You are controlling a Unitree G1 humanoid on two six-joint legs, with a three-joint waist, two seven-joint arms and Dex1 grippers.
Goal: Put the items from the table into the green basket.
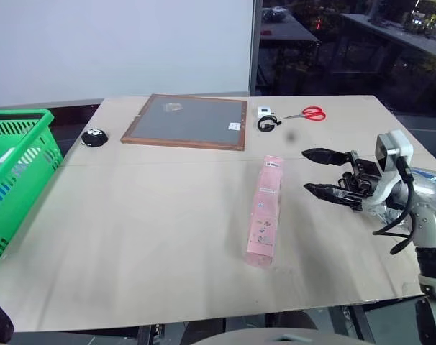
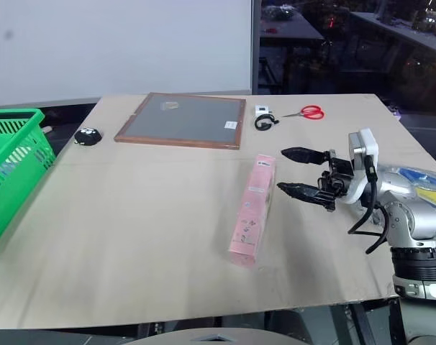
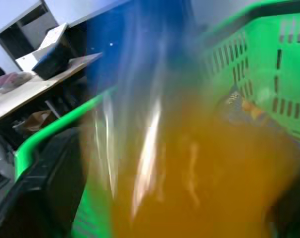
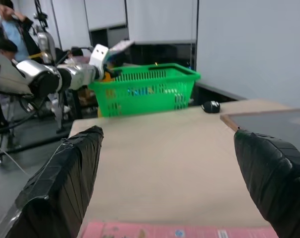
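A pale wooden table [image 1: 153, 251] stands before a white wall, with dark desks behind on the right. On its far half lie a wood-framed grey board [image 1: 187, 121], red-handled scissors [image 1: 309, 113], a small white-and-black object [image 1: 268, 121] and a small black object [image 1: 95, 137]; none of these belongs to the task.

2 items remain on the table: a blue-and-yellow plastic-wrapped packet lies by the right arm, and the pink carton [image 1: 265, 210] lies flat near the middle, pointing away from the robot. The right gripper [image 1: 320, 172] hovers just beside it, above the surface, with its 2 black fingers [image 4: 66, 183] spread wide and nothing between them; the carton's printed edge runs between and below them.

The green basket [image 1: 16, 169] sits off the table's left edge. In the left wrist view another plastic-wrapped packet is a close blur of orange and blue, with the basket's rim and lattice wall around and behind it. The right wrist view places the left gripper [image 4: 113, 69] at the basket's rim. Its fingers still clamp the packet.

Judged progress: the held packet is at the point of delivery; the carton and the other packet are untouched, so roughly half the work is left.
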